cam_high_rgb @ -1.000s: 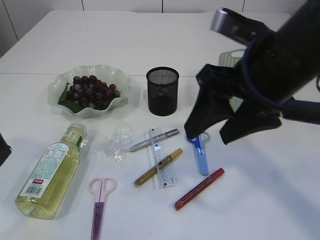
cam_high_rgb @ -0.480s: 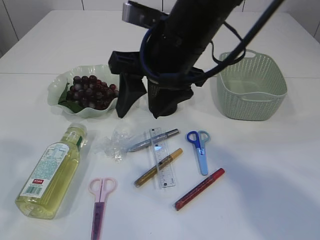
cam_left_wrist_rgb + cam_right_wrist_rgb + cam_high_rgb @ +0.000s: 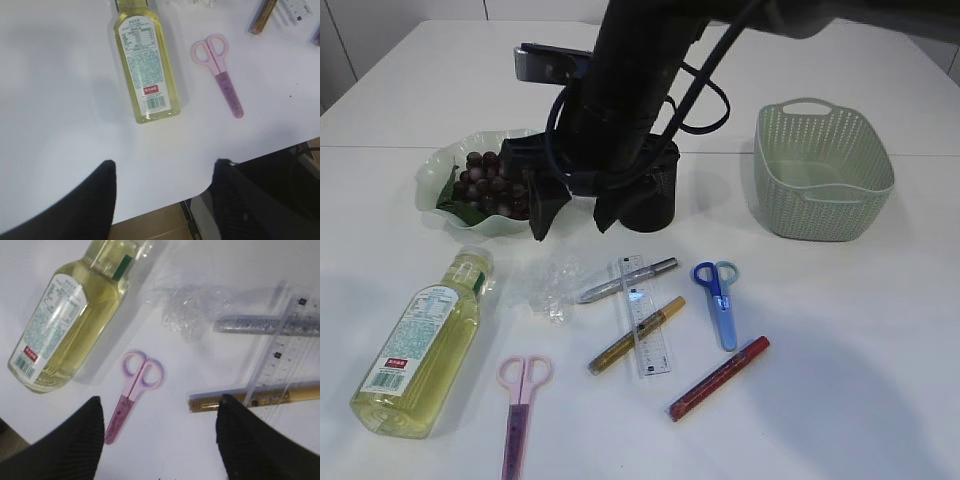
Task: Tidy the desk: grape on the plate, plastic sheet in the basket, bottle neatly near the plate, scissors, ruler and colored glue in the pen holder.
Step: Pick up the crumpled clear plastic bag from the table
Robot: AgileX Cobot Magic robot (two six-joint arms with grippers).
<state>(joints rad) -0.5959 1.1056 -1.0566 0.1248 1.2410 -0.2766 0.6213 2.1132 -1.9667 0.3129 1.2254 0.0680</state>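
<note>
The right gripper (image 3: pixel 572 213) is being held wide open and empty above the table, its fingers (image 3: pixel 60 445) spread apart. The plastic sheet (image 3: pixel 552 282) is lying just below and ahead of it, the bottle (image 3: pixel 420 340) to its lower left, the pink scissors (image 3: pixel 132 394) between the fingers in the wrist view. The grape (image 3: pixel 495 185) is resting on the plate (image 3: pixel 440 170) beside it. The left gripper (image 3: pixel 162 200) is also being held open, empty.

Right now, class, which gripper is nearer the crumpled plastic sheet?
Right. The right gripper hangs open just above the plastic sheet, in front of the plate. The left gripper is back over the near table edge, beyond the bottle.
</note>
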